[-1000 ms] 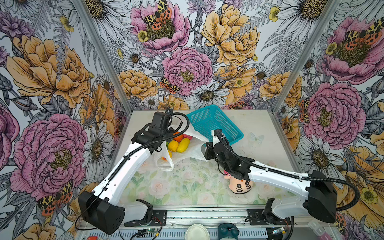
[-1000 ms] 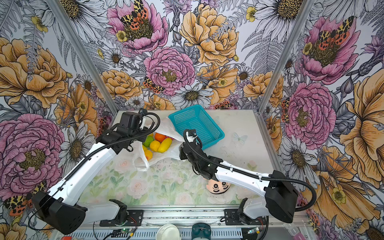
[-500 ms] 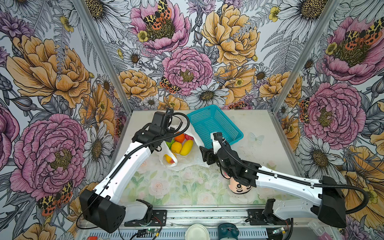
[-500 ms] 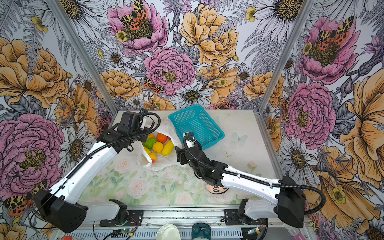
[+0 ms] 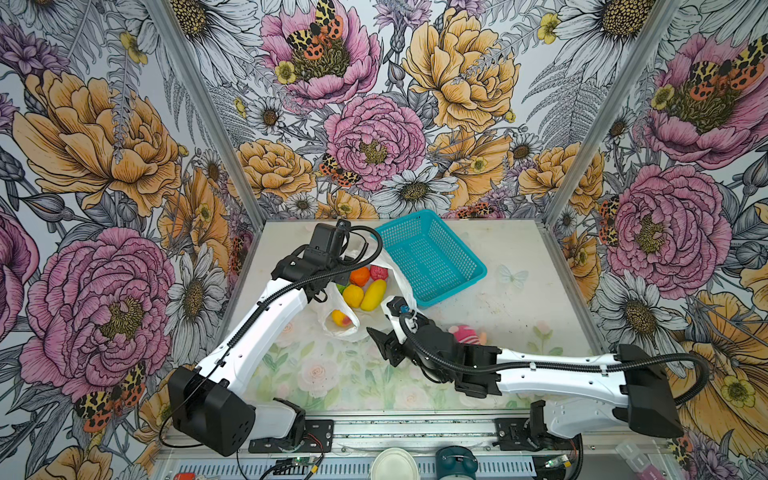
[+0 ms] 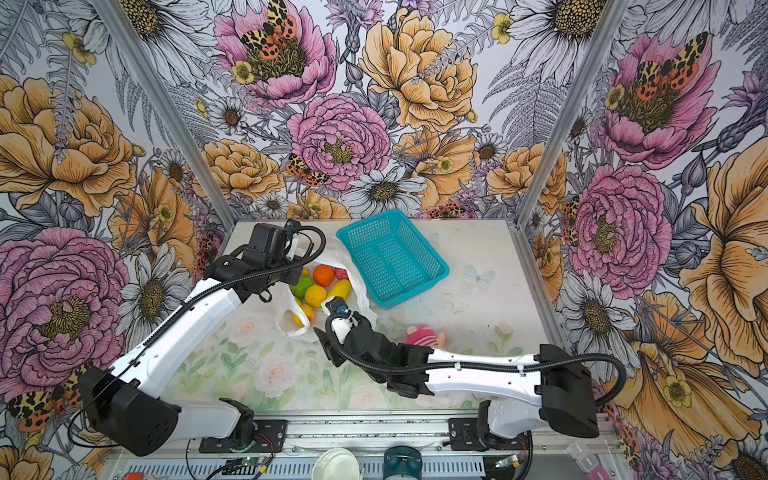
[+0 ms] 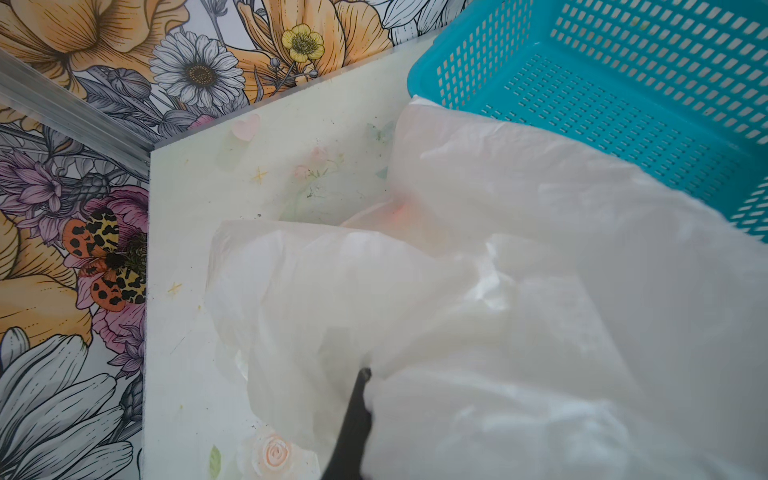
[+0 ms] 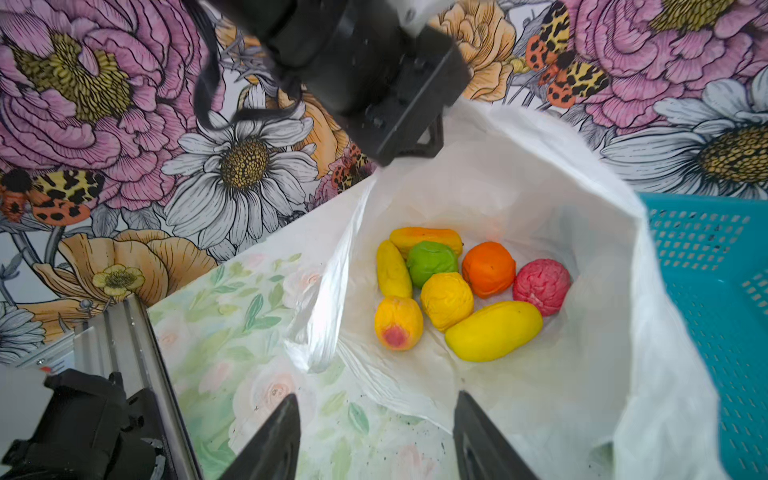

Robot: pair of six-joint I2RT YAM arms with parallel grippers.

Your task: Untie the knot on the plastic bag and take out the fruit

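Beside the teal basket [image 8: 706,257], the plastic bag [image 8: 540,187] was held agape, its rim pinched in the closed left gripper [image 8: 419,145], with the fruit [image 8: 446,299] inside. The right gripper [image 8: 374,436], jaws apart and empty, was set farther from the basket. Film might be snagged instead of fruit, and the bag dragged.

both top views: high front, looking down, whole table [image 5: 519,299] | wrists: close, sharing plastic bag [image 7: 540,291], basket [image 7: 623,104]
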